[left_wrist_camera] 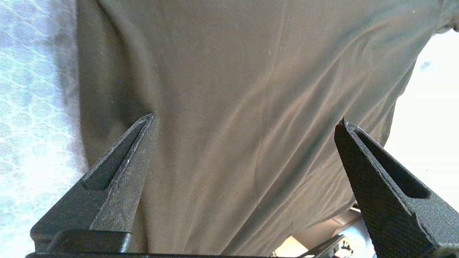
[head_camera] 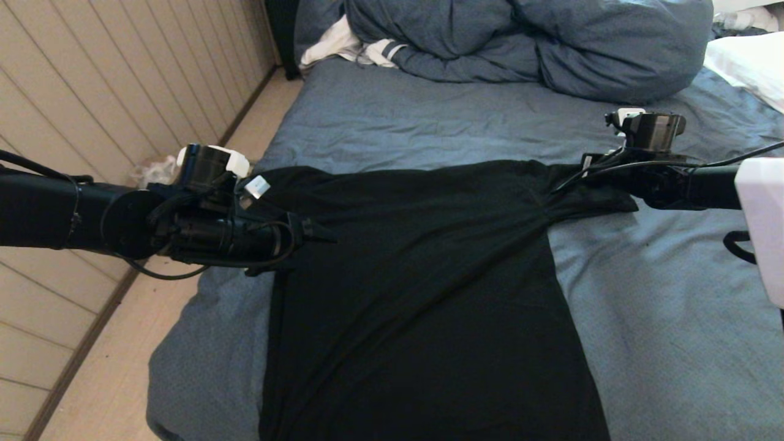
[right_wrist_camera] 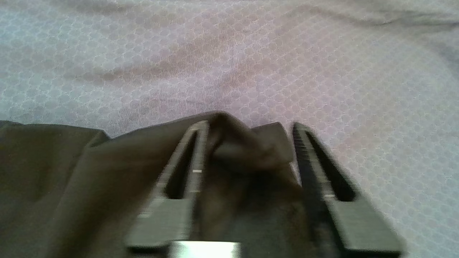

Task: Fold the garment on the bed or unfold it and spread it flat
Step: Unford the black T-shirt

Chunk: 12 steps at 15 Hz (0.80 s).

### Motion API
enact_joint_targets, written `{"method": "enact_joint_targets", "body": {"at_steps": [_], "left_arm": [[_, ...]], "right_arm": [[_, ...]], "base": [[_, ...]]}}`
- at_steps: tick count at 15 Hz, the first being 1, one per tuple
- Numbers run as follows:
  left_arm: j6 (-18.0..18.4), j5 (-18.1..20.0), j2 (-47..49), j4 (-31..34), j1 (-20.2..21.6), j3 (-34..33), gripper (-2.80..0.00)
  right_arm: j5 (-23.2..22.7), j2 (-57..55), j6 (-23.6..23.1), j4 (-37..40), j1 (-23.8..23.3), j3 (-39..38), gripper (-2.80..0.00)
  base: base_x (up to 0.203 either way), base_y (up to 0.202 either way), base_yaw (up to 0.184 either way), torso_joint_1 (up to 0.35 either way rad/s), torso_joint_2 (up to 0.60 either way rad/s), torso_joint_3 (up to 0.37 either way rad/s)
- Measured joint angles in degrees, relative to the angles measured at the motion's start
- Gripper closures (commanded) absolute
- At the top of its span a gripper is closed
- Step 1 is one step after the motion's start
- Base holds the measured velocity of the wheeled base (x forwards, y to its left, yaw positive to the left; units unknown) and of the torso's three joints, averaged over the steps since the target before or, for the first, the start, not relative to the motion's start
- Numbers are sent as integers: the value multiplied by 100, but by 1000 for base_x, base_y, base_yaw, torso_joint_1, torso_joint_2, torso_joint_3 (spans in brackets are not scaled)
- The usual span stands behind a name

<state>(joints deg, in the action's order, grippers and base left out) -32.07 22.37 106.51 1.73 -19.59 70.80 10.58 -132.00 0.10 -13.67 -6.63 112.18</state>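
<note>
Garment (head_camera: 429,275) lies black-side up on bed (head_camera: 661,318); we see left hand (left_wrist_camera: 247,120) spread above it, right hand (right_wrist_camera: 249,125) parted around its bunched right sleeve.

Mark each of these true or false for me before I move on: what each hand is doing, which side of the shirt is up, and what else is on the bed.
1. The left hand is clamped on the garment. False: it is wide open above the cloth, holding nothing.
2. The right hand has its fingers apart with a bunched fold of shirt between them. True.
3. The moon print faces up. False: only plain black fabric shows.
4. The garment lies on the bed, body spread lengthwise. True.
5. The blue duvet covers the garment. False: it is heaped at the far end, apart from the shirt.
</note>
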Motion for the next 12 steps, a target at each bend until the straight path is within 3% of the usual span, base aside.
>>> {"method": "enact_joint_targets", "body": {"at_steps": [6,7,8,9,12], "left_arm": [[3,-10,-123,-173,0,-88,-280],[3,-18,-164,-173,0,-90,-280],[7,-56,-223,-171,-3,-93,-280],[23,-91,-311,-151,0,-94,0],[38,-154,-715,-4,2,-132,0]], "right_arm": [[13,212,48,52,-17,-11,-280],[11,272,70,101,-34,-37,0],[9,347,140,205,-44,-69,0],[-6,466,268,416,-44,-120,0],[-267,945,777,1589,-12,-269,0]], "base": [[0,0,0,0,0,0],[0,0,0,0,0,0],[0,0,0,0,0,0],[0,0,0,0,0,0],[0,0,0,0,0,0]]}}
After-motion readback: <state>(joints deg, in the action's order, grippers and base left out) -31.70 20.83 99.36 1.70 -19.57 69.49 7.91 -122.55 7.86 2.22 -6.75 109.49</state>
